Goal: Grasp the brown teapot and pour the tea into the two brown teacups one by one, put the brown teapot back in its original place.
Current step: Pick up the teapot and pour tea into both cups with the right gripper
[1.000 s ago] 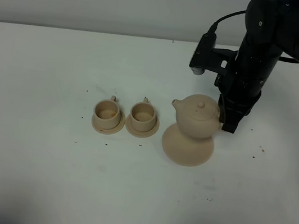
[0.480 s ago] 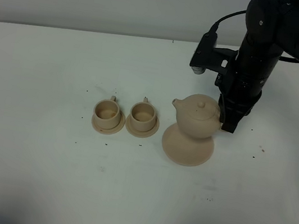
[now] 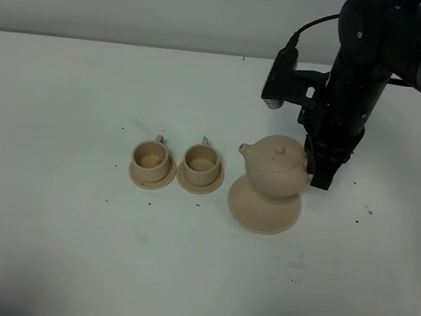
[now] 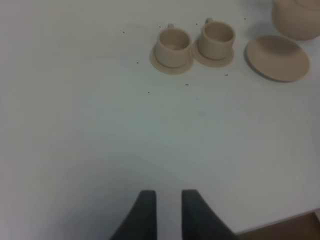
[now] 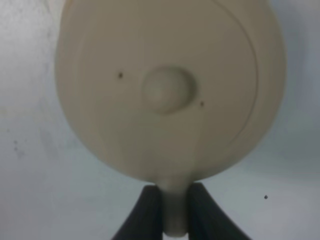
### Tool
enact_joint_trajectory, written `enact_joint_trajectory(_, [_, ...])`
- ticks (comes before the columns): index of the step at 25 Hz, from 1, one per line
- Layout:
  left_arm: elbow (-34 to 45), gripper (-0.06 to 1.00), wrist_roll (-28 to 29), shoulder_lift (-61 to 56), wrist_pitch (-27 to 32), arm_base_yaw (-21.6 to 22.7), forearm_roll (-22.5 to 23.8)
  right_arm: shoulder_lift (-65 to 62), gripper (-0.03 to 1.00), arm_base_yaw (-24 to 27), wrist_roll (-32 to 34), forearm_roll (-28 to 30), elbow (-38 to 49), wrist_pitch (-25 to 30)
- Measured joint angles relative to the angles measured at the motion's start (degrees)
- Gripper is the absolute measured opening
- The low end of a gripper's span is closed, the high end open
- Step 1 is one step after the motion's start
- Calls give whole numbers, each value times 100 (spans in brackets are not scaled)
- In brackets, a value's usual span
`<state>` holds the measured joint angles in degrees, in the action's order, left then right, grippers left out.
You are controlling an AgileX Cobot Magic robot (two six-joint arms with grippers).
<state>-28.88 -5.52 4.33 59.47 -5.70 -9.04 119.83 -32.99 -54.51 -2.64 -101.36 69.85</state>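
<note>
Right hand [image 3: 314,170]: closed narrowly on the loop handle of the squat, rounded beige-tan ceramic teapot [image 3: 275,168]. In the right wrist view the handle [image 5: 173,212] sits pinched between the two dark fingers [image 5: 147,210].
Teapot: upright with its knobbed lid [image 5: 167,90] on. It is in the air directly over the wide flat round beige-tan saucer plate [image 3: 263,208]. The short spout points toward the cups.
Wide saucer plate: lying flat on the white surface [image 3: 60,246]. In the left wrist view its top [image 4: 277,57] is bare and partly shadowed, and the pot [image 4: 297,17] is apart from it.
Cups: two small beige-tan cylindrical ceramic teacups, the one farther from the pot [image 3: 150,156] and the one nearer it [image 3: 201,159]. Each stands upright on its own small round saucer. The two saucers sit just beside each other, and the nearer one lies close to the wide plate.
Cup contents: the insides look tan, and whether they hold liquid cannot be told.
Left hand [image 4: 168,210]: seen only in its wrist view, its dark fingers [image 4: 145,215] stand a narrow gap apart with nothing between them. It hangs over bare surface, well apart from the cups [image 4: 173,46].
Surface: white, with a few tiny dark specks near the crockery.
</note>
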Motion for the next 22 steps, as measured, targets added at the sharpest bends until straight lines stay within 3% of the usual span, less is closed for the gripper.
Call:
enact_joint_trajectory(11, [0,15,6,0,0,0,0,85,11,-347,398,147,-1057,28])
enact_joint_trajectory(22, [0,17,6,0,0,0,0,610,11,-880,711,60,-1502,57])
